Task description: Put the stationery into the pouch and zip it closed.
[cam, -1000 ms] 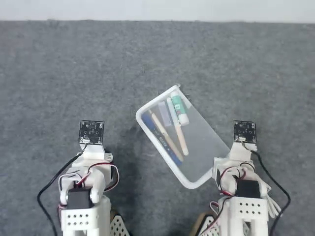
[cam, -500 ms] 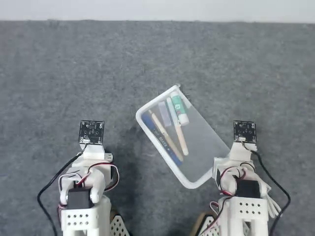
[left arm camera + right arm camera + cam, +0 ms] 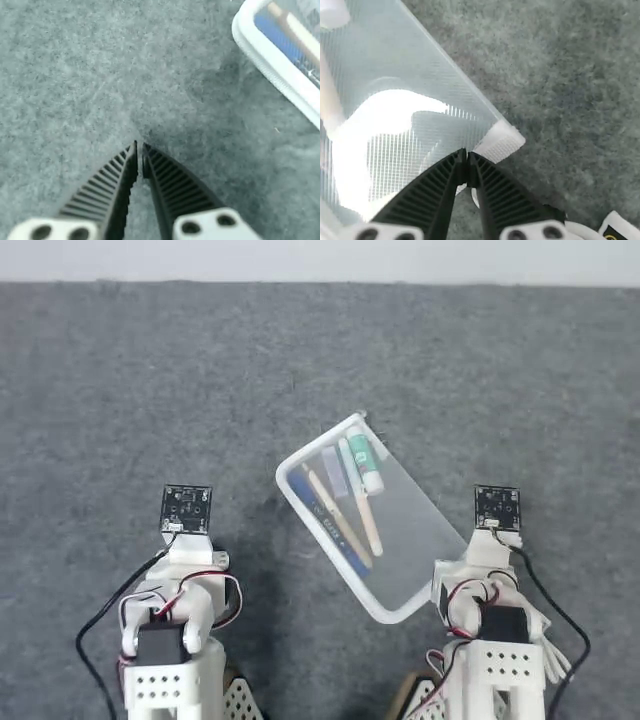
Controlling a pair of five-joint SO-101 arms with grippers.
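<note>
One clear, white-edged pouch [image 3: 415,540] — pens [image 3: 367,525] inside, left gripper [image 3: 139,146] together, right gripper [image 3: 466,151] together

pouch [image 3: 410,540] — on table [image 3: 150,370], between arms | stationery [image 3: 352,518] in pouch | right end effector [image 3: 466,153] over pouch corner

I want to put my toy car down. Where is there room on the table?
The widest bare patch is the grey mat between the far edge and the pouch. There is also room left of the pouch, ahead of the left arm. It is crowded where the pouch's near corner sits by the right tool.
</note>
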